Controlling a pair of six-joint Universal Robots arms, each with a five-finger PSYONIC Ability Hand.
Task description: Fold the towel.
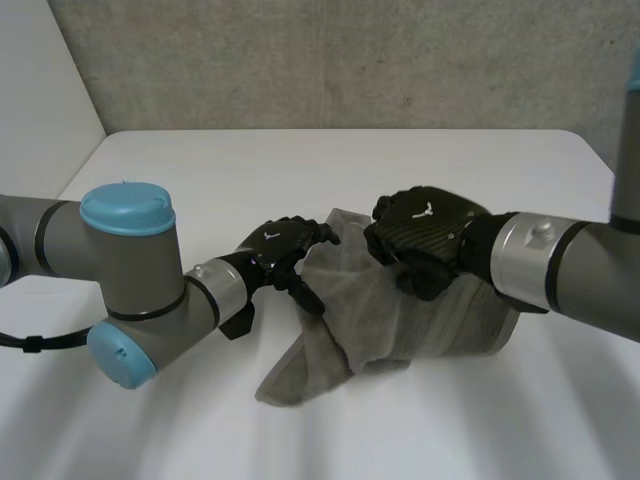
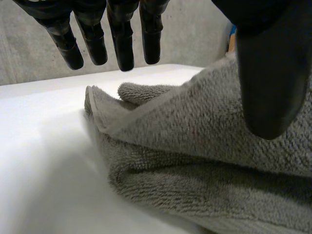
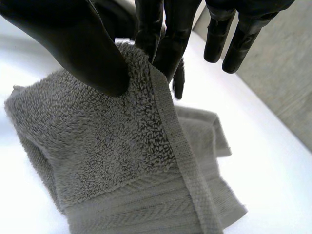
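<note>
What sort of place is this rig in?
Probably a lab or test bench, not a home: plain white table, raw concrete wall behind it, one grey towel as the workpiece.

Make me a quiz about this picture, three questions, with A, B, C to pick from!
1. Where does the towel lie?
A) on the white table
B) in a basket
C) on a shelf

2. What colour is the towel?
A) red
B) grey
C) yellow

3. What is the right robot hand doing?
A) resting flat on the table
B) holding a cup
C) pinching the towel's edge

Answers:
1 A: the towel's lower part rests on the tabletop.
2 B: its loops look grey in all three views.
3 C: the right wrist view shows the thumb and fingers closed on the hemmed edge.
</note>
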